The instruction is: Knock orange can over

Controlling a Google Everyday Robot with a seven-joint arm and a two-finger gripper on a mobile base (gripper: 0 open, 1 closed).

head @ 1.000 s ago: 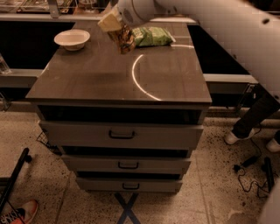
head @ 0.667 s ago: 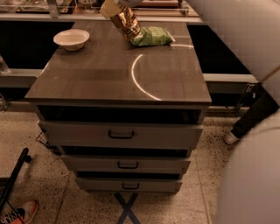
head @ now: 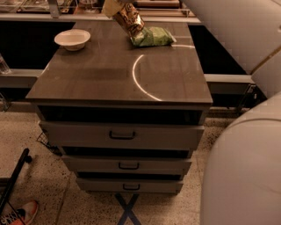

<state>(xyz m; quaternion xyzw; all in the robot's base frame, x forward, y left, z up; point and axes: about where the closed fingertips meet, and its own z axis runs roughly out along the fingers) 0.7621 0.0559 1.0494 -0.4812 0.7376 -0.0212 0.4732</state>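
Orange-gold metal drink can [head: 130,20] tilts at the left end of the green crinkly snack bag [head: 153,37].
The pale cream gripper [head: 112,7] is up-left of the bag, against the can's upper end; I cannot tell whether it is spread or pinching. A white round bowl [head: 72,39] sits well left of the bag on the grey-brown drawer cabinet [head: 109,79].

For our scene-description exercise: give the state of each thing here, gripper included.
green snack bag: lying flat.
orange can: tilted, top leaning left, base beside green snack bag.
white bowl: upright.
drawers: appear closed.
gripper: at the can's upper end, tabletop's far edge.
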